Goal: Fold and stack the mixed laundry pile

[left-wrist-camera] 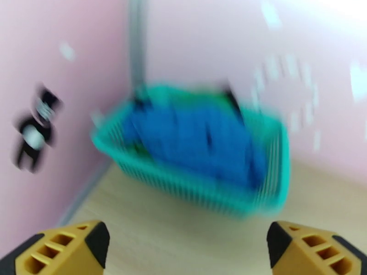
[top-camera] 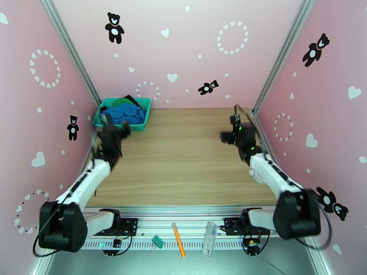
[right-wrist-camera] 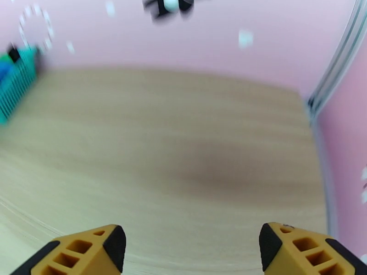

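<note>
Top: 1 teal basket (top-camera: 146,104) in far-left corner w/ laundry pile (top-camera: 126,113) inside, 3 garments (blue on top, green and black behind).
L wrist: left gripper (left-wrist-camera: 188,253) jaws wide apart, holding nothing; basket just ahead, blurred.
R wrist: right gripper (right-wrist-camera: 188,253) jaws also wide, nothing btwn, above wood table (right-wrist-camera: 183,147).

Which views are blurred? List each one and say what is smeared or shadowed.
Left wrist: heavy motion blur, smearing the teal plastic mesh basket and the medium-blue cloth shirt inside it. Right wrist: milder blur, light wooden tabletop grain streaked, a soft shadow at its middle. Top external: sharp, evenly lit, except the smeared left gripper.
</note>
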`<action>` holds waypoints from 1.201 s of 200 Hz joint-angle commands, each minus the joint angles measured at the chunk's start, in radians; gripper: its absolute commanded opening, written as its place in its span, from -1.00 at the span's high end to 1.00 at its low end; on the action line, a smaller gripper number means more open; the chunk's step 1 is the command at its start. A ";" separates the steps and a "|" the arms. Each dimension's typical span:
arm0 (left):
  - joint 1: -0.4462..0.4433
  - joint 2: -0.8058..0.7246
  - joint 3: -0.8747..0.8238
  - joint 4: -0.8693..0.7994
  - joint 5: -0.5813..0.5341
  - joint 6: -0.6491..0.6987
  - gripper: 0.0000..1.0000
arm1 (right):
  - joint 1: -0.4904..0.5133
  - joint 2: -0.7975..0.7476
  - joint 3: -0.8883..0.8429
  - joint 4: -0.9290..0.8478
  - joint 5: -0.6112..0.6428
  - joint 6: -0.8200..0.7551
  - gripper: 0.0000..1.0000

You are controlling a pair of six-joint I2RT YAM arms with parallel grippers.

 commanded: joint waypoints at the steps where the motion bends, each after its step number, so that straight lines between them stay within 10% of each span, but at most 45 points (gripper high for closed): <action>1: 0.029 0.130 0.283 -0.557 -0.015 -0.132 -0.97 | 0.034 -0.010 0.070 -0.400 0.030 0.140 -0.65; 49: 0.152 0.659 0.892 -0.824 0.318 -0.146 -0.97 | 0.088 0.070 0.162 -0.461 -0.014 0.233 -0.74; 100: 0.152 1.131 1.465 -0.947 0.312 -0.052 -0.97 | 0.111 0.103 0.154 -0.443 -0.025 0.260 -0.98; 141: 0.153 1.276 1.534 -0.899 0.270 -0.051 -0.95 | 0.119 0.130 0.142 -0.447 -0.034 0.268 -0.96; 161: 0.153 1.306 1.528 -0.881 0.281 -0.067 -0.52 | 0.126 0.125 0.161 -0.461 -0.069 0.282 -0.88; 189: 0.154 1.287 1.493 -0.848 0.317 -0.082 1.00 | 0.158 0.078 0.234 -0.524 -0.064 0.378 -0.89; 240: 0.150 1.068 1.406 -0.844 0.323 -0.095 1.00 | 0.234 -0.092 0.307 -0.588 0.119 0.791 -0.98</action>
